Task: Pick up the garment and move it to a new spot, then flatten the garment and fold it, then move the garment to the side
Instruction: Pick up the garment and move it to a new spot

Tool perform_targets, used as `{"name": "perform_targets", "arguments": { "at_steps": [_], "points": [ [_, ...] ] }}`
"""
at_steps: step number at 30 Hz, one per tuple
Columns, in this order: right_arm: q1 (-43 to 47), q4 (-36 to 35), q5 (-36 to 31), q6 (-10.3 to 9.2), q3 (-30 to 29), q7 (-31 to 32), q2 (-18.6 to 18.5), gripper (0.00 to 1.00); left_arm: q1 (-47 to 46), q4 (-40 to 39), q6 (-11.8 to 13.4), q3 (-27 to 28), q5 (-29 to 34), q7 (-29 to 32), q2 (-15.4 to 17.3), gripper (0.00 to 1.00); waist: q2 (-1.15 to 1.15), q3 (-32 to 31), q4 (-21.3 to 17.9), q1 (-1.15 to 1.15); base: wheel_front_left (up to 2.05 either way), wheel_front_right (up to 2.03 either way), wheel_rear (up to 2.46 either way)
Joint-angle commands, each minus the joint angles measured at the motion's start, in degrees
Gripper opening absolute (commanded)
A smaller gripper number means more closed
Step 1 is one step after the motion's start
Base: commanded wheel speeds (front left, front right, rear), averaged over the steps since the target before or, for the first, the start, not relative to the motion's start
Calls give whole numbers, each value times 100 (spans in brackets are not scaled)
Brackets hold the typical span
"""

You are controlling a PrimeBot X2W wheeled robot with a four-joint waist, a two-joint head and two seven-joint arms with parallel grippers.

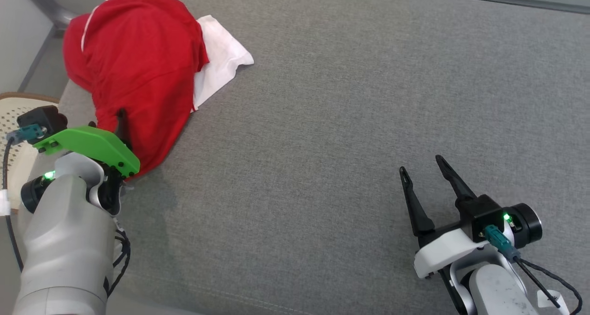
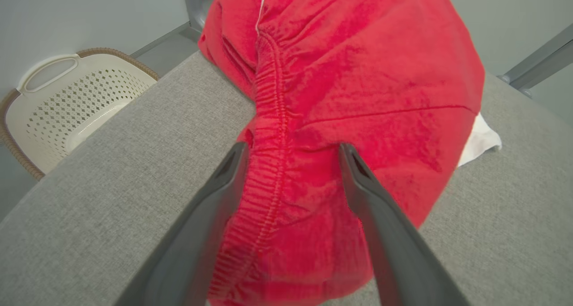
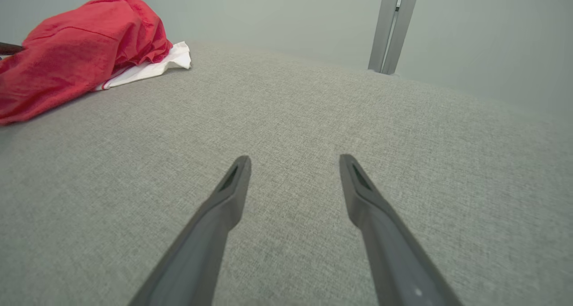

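A crumpled red garment [image 1: 138, 61] with an elastic hem lies heaped at the far left of the grey padded surface [image 1: 345, 98]. My left gripper [image 1: 117, 127] is at its near edge. In the left wrist view the left gripper [image 2: 293, 151] is open, and its two fingers straddle the gathered elastic band of the garment [image 2: 358, 73] without pinching it. My right gripper [image 1: 421, 164] hovers open at the lower right, far from the cloth. The right wrist view shows bare grey fabric between the fingers of the right gripper [image 3: 294, 158], with the garment [image 3: 76, 50] far off at the upper left.
A white cloth [image 1: 221, 61] lies partly under the red garment and sticks out on its right side. A cream perforated basket [image 2: 67, 104] stands on the floor beyond the surface's left edge. Metal frame posts [image 3: 394, 28] rise behind the surface.
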Motion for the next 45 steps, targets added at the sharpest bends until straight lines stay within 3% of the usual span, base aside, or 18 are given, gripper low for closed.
{"name": "perform_targets", "arguments": {
  "at_steps": [1, 6, 7, 9, 17, 24, 27, 37, 45],
  "points": [
    [21, -46, 12, -6, 25, 5, -21, 100, -112, 75, 48, -21, 89, 0, 88, 100, 0, 279, -309, 0, 0, 0, 0],
    [15, -38, 87, -6, 122, 2, -20, 100, -155, 393, 234, -29, 79, 149, 264, 100, 0, 236, -438, 0, 0, 0, 0],
    [6, -27, 93, -6, 137, -1, -21, 100, -153, 442, 285, -36, 87, 218, 294, 92, 0, 226, -458, 0, 0, 0, 0],
    [-19, -7, 123, -6, 147, -19, -21, 100, -153, 504, 346, -85, 114, 297, 325, 0, 0, 204, -483, 0, 0, 0, 0],
    [-29, 109, 275, -6, 116, -99, -21, 100, -346, 335, 219, -262, 242, -139, 554, 0, 0, 10, -371, 0, 0, 0, 0],
    [-117, 401, 619, -6, 292, -262, -21, 100, -713, -371, 0, -530, 389, -886, 780, 0, 0, -440, -352, 0, 0, 0, 0],
    [-143, 534, 795, -5, 329, -320, -21, 100, -845, -766, -39, -717, 424, -1039, 712, 0, 0, -649, -428, 0, 0, 0, 0],
    [-232, 751, 1153, -6, 501, -388, -20, 100, -1133, -2277, -51, -1747, 296, -1028, 297, 0, 0, -1100, -1323, 0, 0, 0, 0],
    [-269, 640, 1176, -5, 556, -391, -19, 100, -1087, -3169, -52, -2581, 5, -876, -204, 0, 0, -1010, -2258, 0, 0, 0, 0]
  ]
}}
